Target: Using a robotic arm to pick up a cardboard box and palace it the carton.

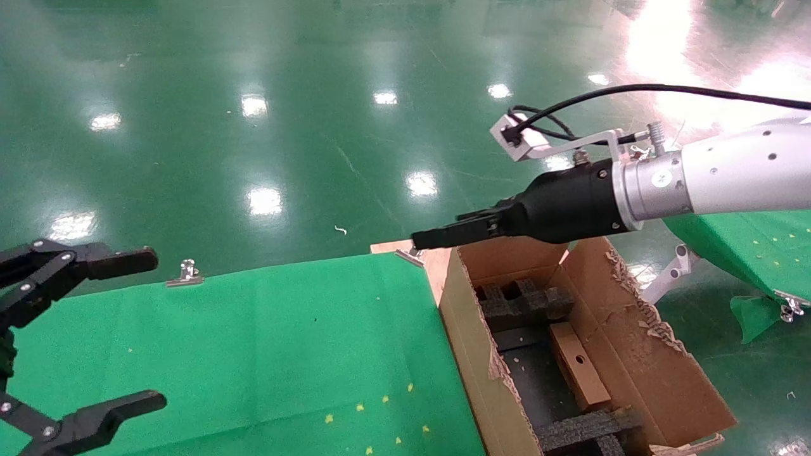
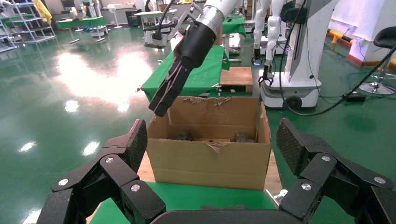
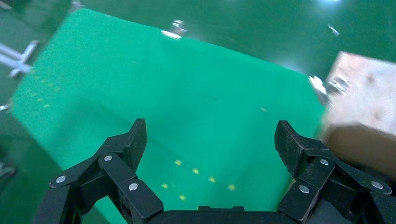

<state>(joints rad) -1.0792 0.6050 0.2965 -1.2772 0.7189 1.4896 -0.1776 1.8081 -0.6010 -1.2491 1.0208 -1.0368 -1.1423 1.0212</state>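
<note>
Right gripper (image 1: 423, 239) above carton (image 1: 659, 367) far edge, fingers wide, empty. Cardboard box (image 1: 580, 373) inside carton. Left gripper (image 1: 136, 329) wide open, idle.

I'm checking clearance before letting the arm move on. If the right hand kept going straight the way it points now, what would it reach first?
Probably the green cloth on the table. The right hand, open and empty, is above the carton and points out over that cloth; nothing stands between them in its wrist view, though depth is hard to judge.
</note>
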